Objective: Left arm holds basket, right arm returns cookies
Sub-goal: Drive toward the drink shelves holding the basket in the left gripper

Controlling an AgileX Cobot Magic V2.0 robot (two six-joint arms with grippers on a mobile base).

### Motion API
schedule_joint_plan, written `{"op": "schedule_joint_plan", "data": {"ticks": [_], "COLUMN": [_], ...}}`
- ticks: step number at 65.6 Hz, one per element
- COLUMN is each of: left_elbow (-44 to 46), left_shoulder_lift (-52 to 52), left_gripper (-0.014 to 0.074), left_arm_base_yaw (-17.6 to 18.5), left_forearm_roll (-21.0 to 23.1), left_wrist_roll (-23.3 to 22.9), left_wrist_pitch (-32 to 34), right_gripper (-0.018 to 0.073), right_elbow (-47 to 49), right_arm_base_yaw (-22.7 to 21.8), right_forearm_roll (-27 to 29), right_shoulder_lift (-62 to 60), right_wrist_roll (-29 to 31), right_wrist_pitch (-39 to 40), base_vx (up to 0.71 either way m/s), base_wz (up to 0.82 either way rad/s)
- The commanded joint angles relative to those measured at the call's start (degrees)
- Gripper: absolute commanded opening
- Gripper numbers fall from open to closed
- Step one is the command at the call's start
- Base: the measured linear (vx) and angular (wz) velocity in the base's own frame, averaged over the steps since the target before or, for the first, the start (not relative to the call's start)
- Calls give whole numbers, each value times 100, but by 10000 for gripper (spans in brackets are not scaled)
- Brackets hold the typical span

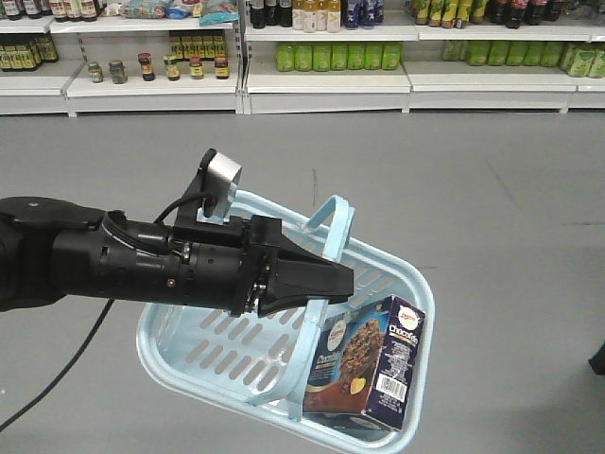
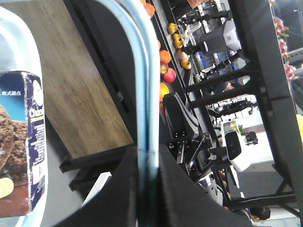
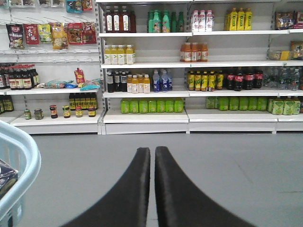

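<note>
The cookies [image 1: 371, 364] (box lettered "Choco…") lean inside the basket [image 1: 189, 355].

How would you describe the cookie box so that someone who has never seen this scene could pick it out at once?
Above the grey floor, before the drink shelves, the left arm holds a light blue basket. At the basket's right end in the front view leans the cookie box, the only item seen inside: dark navy cardboard picturing chocolate-chip cookies, with a white barcode label.
</note>
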State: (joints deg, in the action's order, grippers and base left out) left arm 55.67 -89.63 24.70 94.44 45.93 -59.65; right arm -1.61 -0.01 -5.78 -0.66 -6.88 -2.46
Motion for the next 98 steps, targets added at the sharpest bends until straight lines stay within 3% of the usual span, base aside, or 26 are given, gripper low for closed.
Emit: {"op": "schedule_joint_plan", "data": {"ticks": [1, 98], "left_elbow": [169, 169], "left_shoulder_lift": [260, 260], "left_gripper": [-4, -4], "left_arm_base_yaw": [35, 35], "left_forearm_roll": [714, 709], "left_wrist_roll": [84, 84], "left_wrist_pitch": [-284, -264], "right_gripper": [-6, -6], "right_elbow": [-105, -105], "right_arm_base_yaw": [4, 4], "right_forearm_roll": [-13, -13], "right_shoulder_lift": [-71, -71], "right_wrist_roll": [42, 42], "right_wrist_pitch": [427, 429], "base_vx": [43, 44], "base_wz": [7, 0]}}
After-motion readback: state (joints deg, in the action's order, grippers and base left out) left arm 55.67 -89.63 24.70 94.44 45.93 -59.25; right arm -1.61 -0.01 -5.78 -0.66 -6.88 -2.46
